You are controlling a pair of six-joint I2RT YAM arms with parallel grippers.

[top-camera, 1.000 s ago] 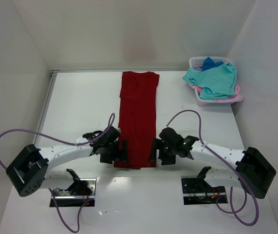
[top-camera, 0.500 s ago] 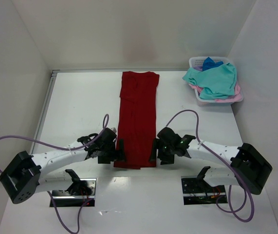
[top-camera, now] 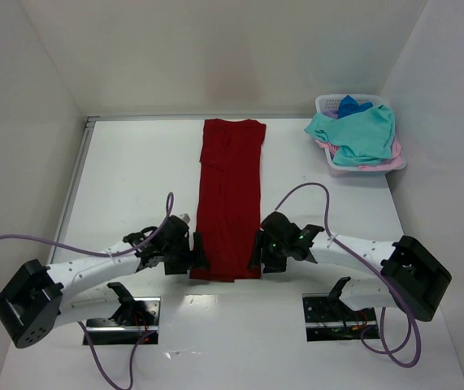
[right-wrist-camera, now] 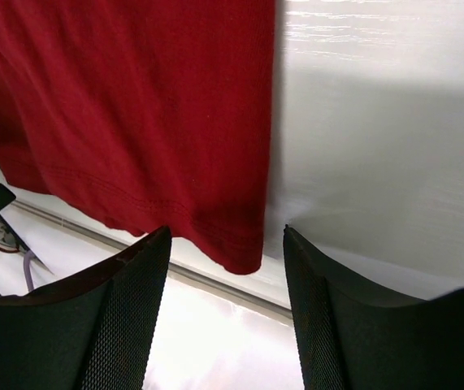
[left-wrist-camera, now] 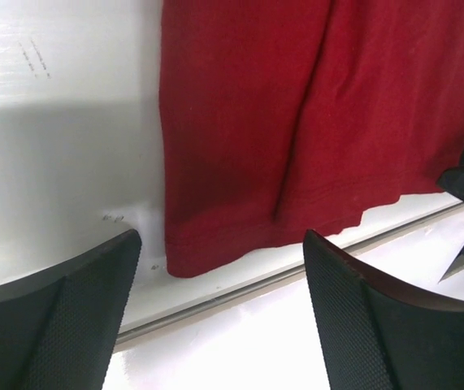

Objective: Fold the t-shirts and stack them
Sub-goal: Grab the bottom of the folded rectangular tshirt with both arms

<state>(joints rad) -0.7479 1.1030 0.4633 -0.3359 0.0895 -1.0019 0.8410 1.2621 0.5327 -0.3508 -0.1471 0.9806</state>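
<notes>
Now I'm straddling the two near corners of the red shirt (top-camera: 230,195), my left gripper (left-wrist-camera: 222,241) and right gripper (right-wrist-camera: 227,237) both standing apart and gripping nothing. The shirt is lying as a long strip down the middle of the worktop (top-camera: 134,179). It's looking soft, light and floppy, so I'm aiming to pinch the hem corners.

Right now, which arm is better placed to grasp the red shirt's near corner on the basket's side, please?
Right: the right gripper flanks that corner of the red shirt, jaws open; the left gripper flanks the other near corner.
</notes>
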